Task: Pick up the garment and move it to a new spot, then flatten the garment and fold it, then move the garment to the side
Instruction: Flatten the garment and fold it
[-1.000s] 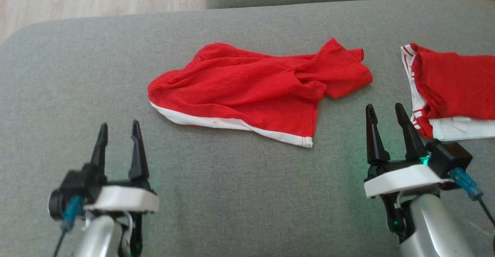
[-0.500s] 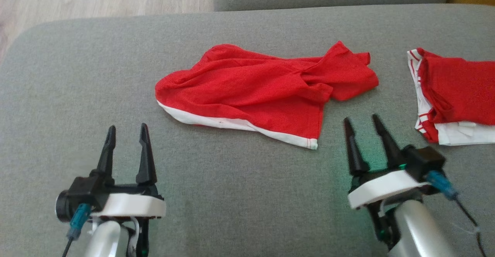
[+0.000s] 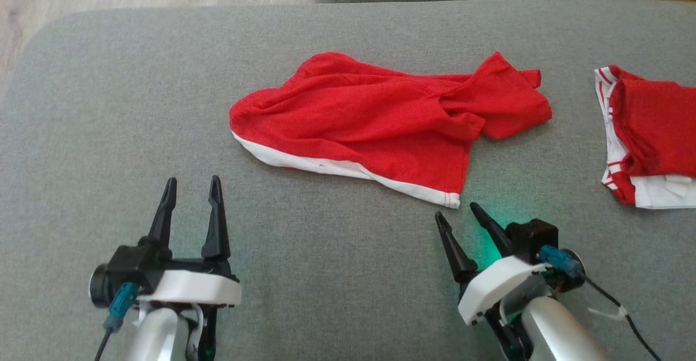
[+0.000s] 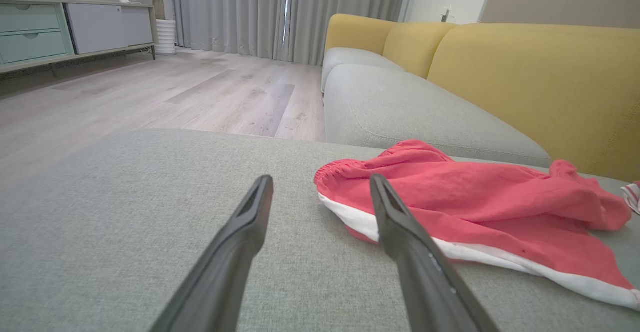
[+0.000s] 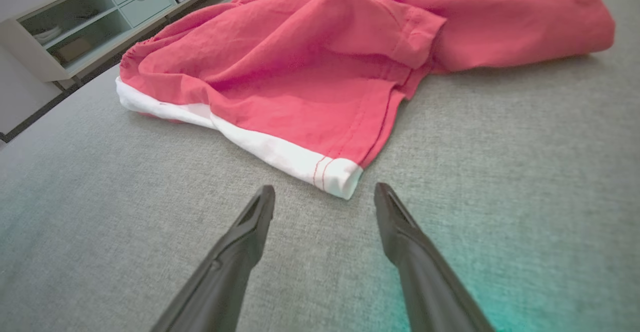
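Rumpled, white-hemmed red garment [image 3: 380, 122] on a grey sofa cushion [image 3: 109, 105]

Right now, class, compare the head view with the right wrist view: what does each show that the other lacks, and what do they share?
Head view adds the open left gripper and a second red-and-white clothing pile. Right wrist view adds a cabinet with drawers. Both share the crumpled red garment on the grey cushion and the open right gripper near its white hem corner.
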You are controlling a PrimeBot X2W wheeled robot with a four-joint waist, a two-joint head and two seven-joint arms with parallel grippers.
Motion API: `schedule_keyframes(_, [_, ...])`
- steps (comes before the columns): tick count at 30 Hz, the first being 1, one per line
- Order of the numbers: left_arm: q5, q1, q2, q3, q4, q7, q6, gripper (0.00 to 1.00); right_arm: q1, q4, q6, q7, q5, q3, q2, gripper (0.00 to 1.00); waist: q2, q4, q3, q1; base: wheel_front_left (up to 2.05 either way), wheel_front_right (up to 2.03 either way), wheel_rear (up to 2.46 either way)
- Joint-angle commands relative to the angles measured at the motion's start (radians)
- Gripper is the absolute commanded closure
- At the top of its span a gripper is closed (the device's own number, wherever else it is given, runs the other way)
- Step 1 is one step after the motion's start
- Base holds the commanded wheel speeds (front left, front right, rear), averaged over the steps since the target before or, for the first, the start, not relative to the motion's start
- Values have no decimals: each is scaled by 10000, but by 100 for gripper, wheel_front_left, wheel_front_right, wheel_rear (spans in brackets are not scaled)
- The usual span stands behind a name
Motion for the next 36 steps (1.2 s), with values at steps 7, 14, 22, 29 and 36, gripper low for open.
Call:
schedule_keyframes(7, [166,-495,-44,477,-162,-95,-159,0,-818,344,67,-271,110,386,-10,0,0,139,158,0,0,0,0])
schedule_keyframes(14, [244,-614,-101,430,-22,-95,-245,0,-1171,816,67,-387,135,629,-10,0,0,258,306,0,0,0,0])
schedule_keyframes(22, [280,-643,-132,476,78,-95,-272,0,-1400,1185,67,-577,218,772,-10,100,0,258,300,0,0,0,0])
schedule_keyframes(29, [321,-609,-140,610,96,-95,-277,0,-1496,1178,67,-990,150,228,-10,100,0,79,232,0,0,0,0])
schedule_keyframes(36, [407,-563,-146,658,30,-95,-336,0,-1445,1008,67,-1252,-477,-1586,-10,100,0,-213,139,0,0,0,0])
